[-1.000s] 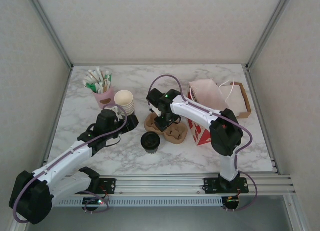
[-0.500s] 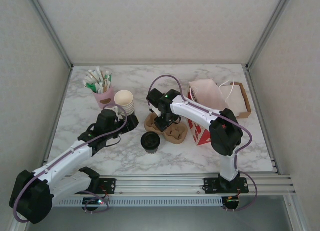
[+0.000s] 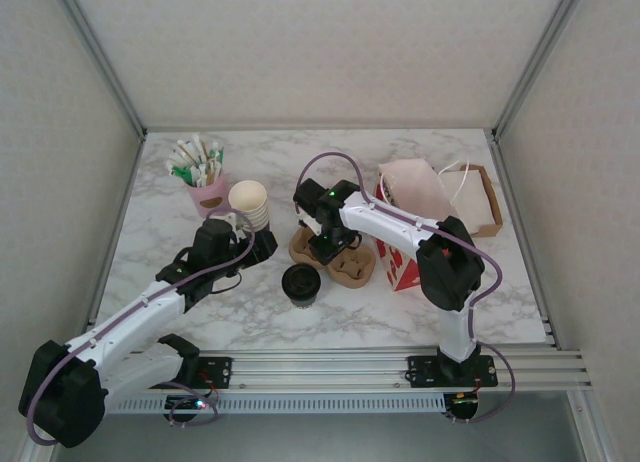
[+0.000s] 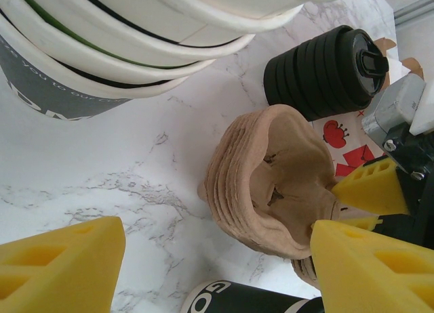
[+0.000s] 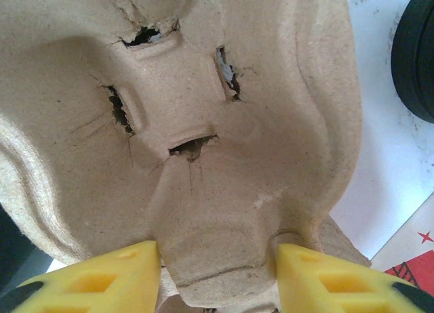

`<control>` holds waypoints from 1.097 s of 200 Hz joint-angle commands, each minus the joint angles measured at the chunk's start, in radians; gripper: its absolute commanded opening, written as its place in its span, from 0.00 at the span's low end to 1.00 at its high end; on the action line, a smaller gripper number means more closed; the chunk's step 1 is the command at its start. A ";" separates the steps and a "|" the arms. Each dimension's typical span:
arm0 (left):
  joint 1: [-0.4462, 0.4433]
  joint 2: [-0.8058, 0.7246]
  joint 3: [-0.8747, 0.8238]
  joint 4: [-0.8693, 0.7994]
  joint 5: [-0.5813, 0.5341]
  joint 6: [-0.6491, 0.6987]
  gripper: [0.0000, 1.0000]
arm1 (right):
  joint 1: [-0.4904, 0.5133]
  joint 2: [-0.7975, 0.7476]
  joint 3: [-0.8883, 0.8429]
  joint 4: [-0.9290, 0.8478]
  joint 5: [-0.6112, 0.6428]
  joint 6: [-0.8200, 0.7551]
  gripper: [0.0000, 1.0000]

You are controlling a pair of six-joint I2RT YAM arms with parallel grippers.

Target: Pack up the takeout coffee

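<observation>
The takeout coffee [image 3: 301, 283], a cream and dark cup under a black lid, stands on the marble in front of a stack of brown pulp cup carriers [image 3: 352, 267]. My right gripper [image 3: 330, 246] is down on that stack. In the right wrist view its yellow fingers [image 5: 88, 279] are on both sides of the top carrier's [image 5: 217, 89] middle ridge, and the right gripper [image 5: 217, 279] is still closing on it. My left gripper [image 3: 243, 244] hangs open left of the carriers. Between the left gripper's [image 4: 217, 272] wide jaws lies bare marble, with the coffee's dark wall [image 4: 237, 298] at the bottom edge.
A stack of lidless cream cups [image 3: 250, 202] lies just beyond the left gripper. A pink holder of stirrers [image 3: 205, 187] stands behind it. A black stack of lids [image 4: 319, 69] sits behind the carriers [image 4: 271, 184]. A red-and-white bag [image 3: 400, 267] and a brown box [image 3: 485, 207] are to the right.
The right gripper's jaws have narrowed around the carrier's ridge. Both arms, the coffee and the carriers stay where they were.
</observation>
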 commanded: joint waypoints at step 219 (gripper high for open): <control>-0.059 0.054 -0.058 0.163 0.067 -0.034 0.62 | -0.056 -0.093 0.000 -0.035 -0.039 0.152 0.36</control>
